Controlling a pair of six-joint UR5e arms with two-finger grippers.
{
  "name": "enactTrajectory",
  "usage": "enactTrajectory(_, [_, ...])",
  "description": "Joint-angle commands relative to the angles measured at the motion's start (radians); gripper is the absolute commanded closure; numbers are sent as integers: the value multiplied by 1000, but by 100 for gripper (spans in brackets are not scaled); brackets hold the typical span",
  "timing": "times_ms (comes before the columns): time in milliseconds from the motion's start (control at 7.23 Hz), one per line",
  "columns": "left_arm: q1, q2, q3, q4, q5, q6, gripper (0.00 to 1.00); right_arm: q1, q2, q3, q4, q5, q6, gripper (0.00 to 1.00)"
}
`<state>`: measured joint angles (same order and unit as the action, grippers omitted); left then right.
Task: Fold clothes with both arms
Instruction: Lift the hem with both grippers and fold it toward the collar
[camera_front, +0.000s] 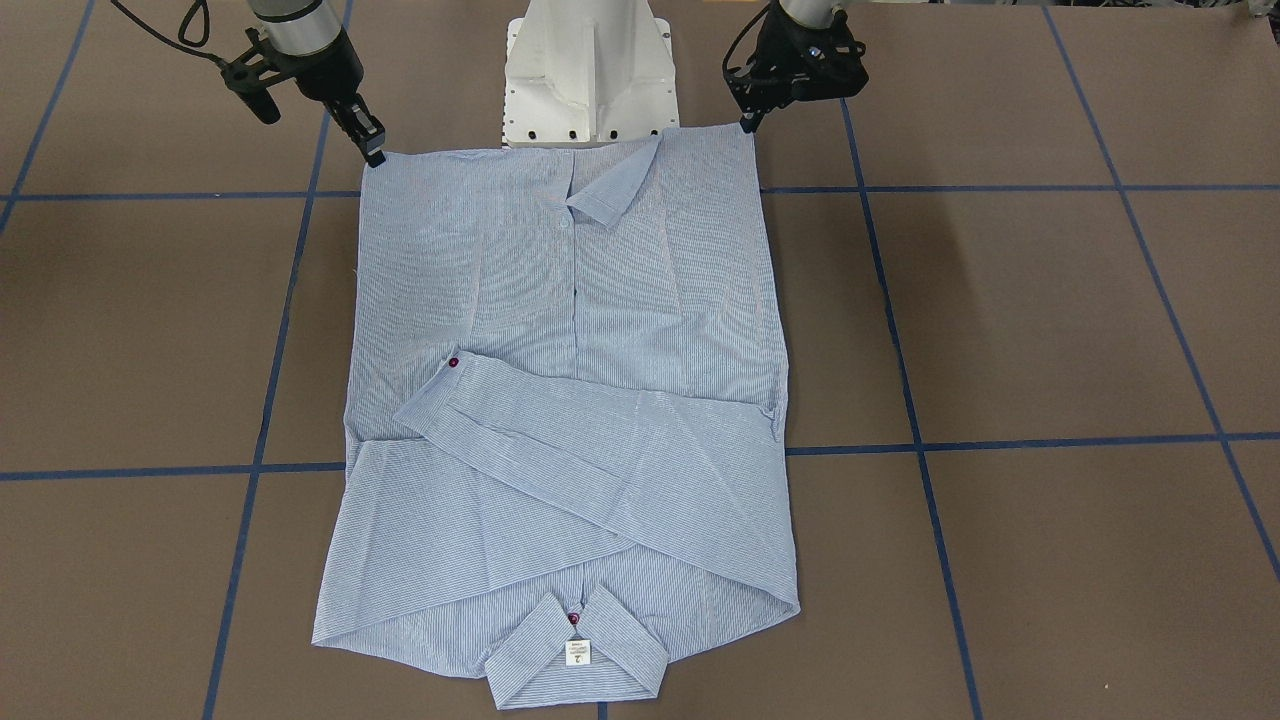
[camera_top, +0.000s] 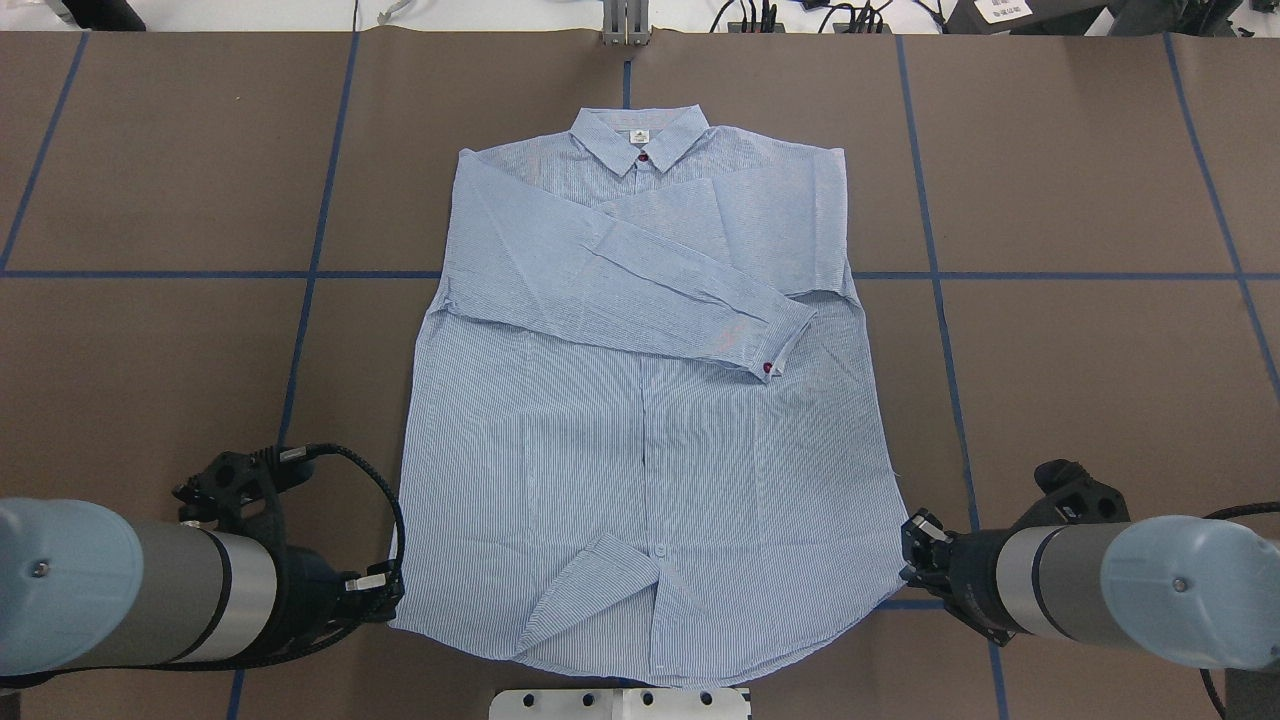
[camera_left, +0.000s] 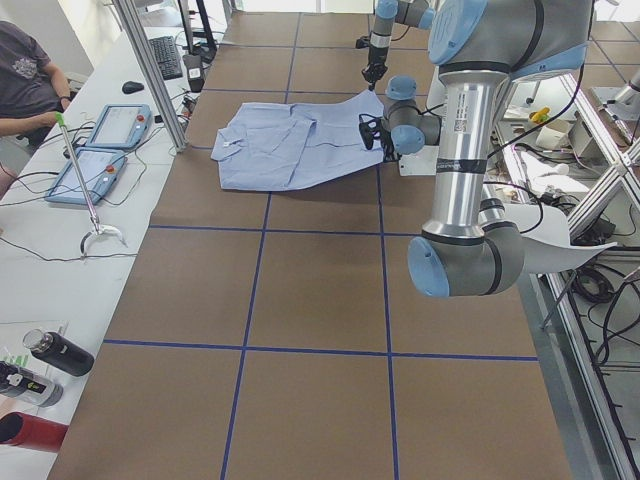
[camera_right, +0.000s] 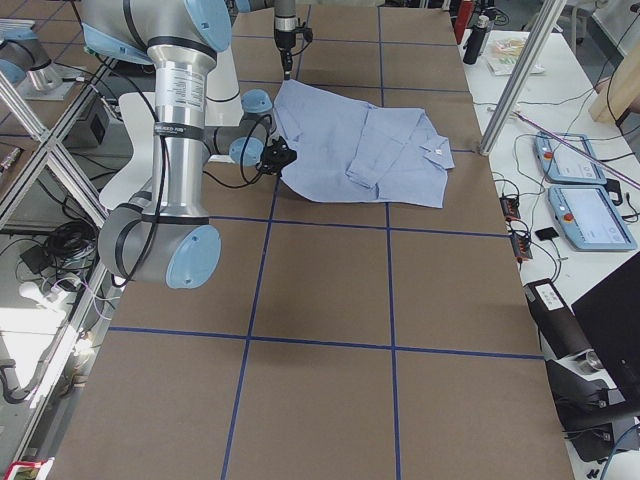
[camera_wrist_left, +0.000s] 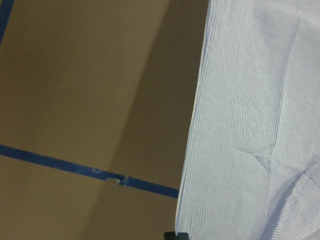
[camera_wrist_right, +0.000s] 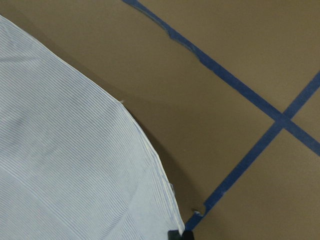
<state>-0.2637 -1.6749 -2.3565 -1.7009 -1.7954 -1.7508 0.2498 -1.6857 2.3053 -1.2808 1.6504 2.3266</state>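
The light blue striped shirt (camera_front: 570, 400) lies flat on the brown table, collar away from the robot, both sleeves folded across the chest. A small flap is turned up by the placket at the hem (camera_top: 600, 590). My left gripper (camera_top: 388, 592) (camera_front: 748, 122) sits at one hem corner and looks shut on it. At the other hem corner my right gripper (camera_top: 910, 555) (camera_front: 374, 152) likewise looks pinched on the cloth. Each wrist view shows the shirt's edge (camera_wrist_left: 195, 150) (camera_wrist_right: 150, 150) running down to a dark fingertip at the bottom.
The white pedestal base (camera_front: 590, 80) stands just behind the hem, between the two arms. Blue tape lines (camera_top: 300, 275) grid the table. A side bench holds teach pendants (camera_left: 90, 170) and bottles (camera_left: 55, 352), and a seated person (camera_left: 25, 70) is beside it.
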Motion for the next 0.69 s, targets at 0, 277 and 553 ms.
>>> enactTrajectory(0, [-107,-14,-20,10,-70,-1,100,106,11,26,0,3,0,100])
enactTrajectory(277, [-202,-52,6,12,-87,-12,100,176,101,14,-8,2,25,100])
enactTrajectory(553, [-322,-118,55,12,-142,-24,100,282,127,13,-12,0,95,100])
